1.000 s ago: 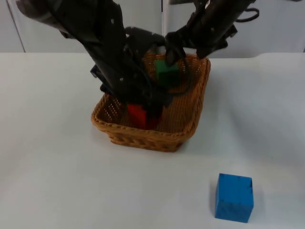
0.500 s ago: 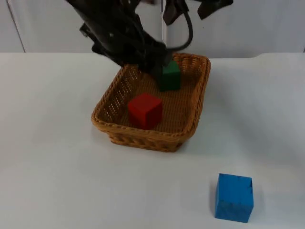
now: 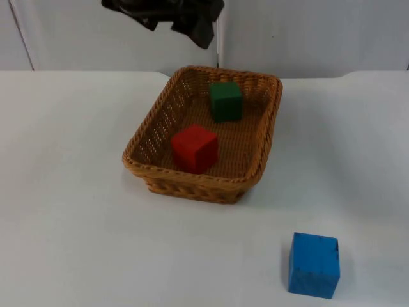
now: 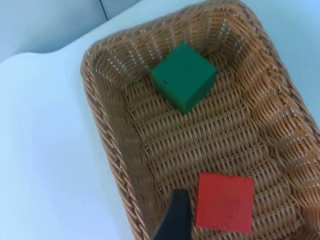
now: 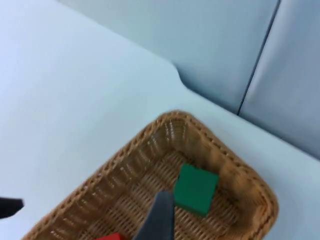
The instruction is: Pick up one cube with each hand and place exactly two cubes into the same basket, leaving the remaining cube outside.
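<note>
The wicker basket point(image 3: 263, 153) stands mid-table with two cubes lying free inside. The green cube point(image 3: 225, 101) rests near its far end and the red cube point(image 3: 194, 148) near its front wall. A blue cube point(image 3: 313, 264) sits on the table outside, at the front right. My left gripper point(image 3: 195, 25) hangs high over the basket's far edge, open and holding nothing. The left wrist view looks down on the green cube point(image 4: 184, 76) and the red cube point(image 4: 224, 202) past one fingertip point(image 4: 173, 220). The right gripper is raised and open; past its fingertip point(image 5: 159, 220) I see the green cube point(image 5: 196, 189).
White table top spreads to the left, front and right of the basket. The grey partition wall point(image 3: 307, 32) closes off the back. The blue cube is the only loose object outside the basket.
Both arms have lifted up and back out of the basket. The red and green cubes, let go, stay inside it. The blue cube has not moved.
</note>
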